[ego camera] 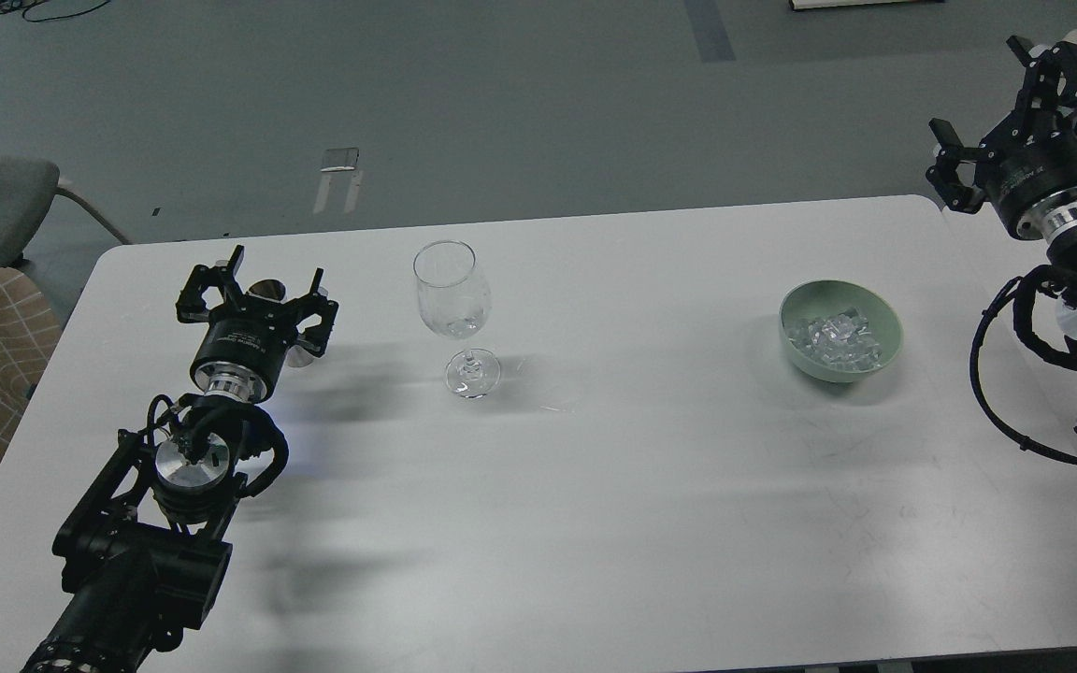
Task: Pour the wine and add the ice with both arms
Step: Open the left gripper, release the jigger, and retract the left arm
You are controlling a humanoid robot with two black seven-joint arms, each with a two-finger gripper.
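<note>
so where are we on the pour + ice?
Done, apparently: the pour, with something clear low in the wine glass, though the wine can't be confirmed. In hand: left gripper open around the small metal cup. Left: ice all in the green bowl; right gripper open, off the table.

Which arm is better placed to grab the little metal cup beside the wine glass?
Left. The left hand is right at the metal cup, open fingers either side. The right hand is raised beyond the table's far right corner.
</note>
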